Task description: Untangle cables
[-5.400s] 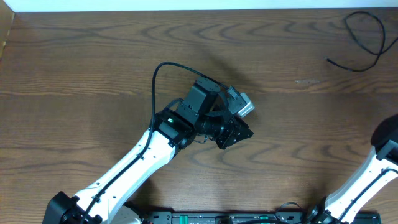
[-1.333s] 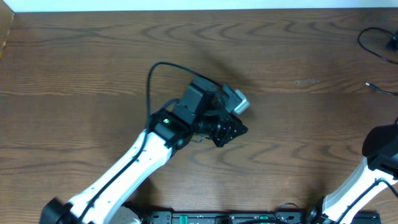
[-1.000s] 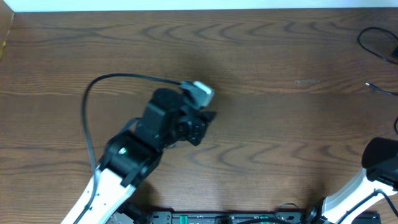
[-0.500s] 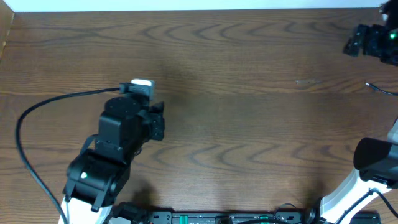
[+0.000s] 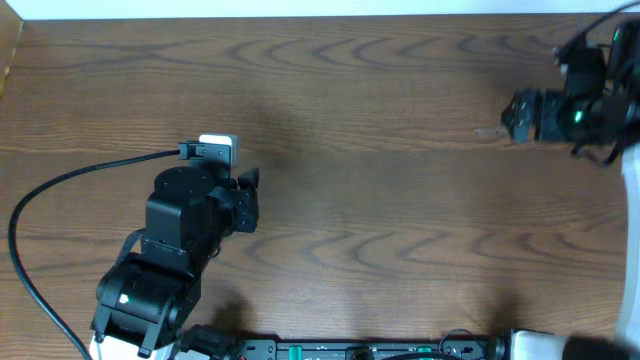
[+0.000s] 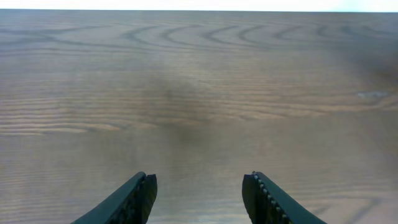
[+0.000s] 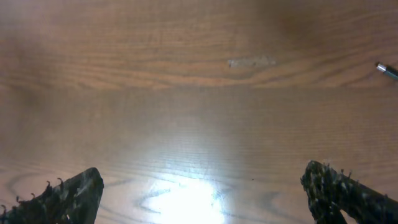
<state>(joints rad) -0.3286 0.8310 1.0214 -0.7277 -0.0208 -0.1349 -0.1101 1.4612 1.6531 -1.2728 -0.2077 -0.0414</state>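
Note:
My left gripper [image 5: 250, 195] is open and empty over bare wood at the left of the table; its wrist view shows both jaws [image 6: 199, 186] apart with only table between them. My right gripper [image 5: 514, 114] is at the far right, pointing left, open wide and empty [image 7: 202, 180]. A small black plug end of a cable [image 7: 387, 70] lies at the right edge of the right wrist view, well apart from the jaws. A thin black cord loop [image 5: 598, 24] peeks out above the right arm. The white cord is out of view.
The wooden table [image 5: 400, 220] has a pale scuff [image 5: 490, 130] just left of the right gripper, also in the right wrist view [image 7: 250, 61]. The left arm's thick black cable [image 5: 60, 185] loops out to the left. The table's far edge [image 5: 300, 15] meets a white wall.
My left arm has drawn back from the table's middle to the lower left. My right arm has swung in over the upper right, covering most of the black cord that lay there.

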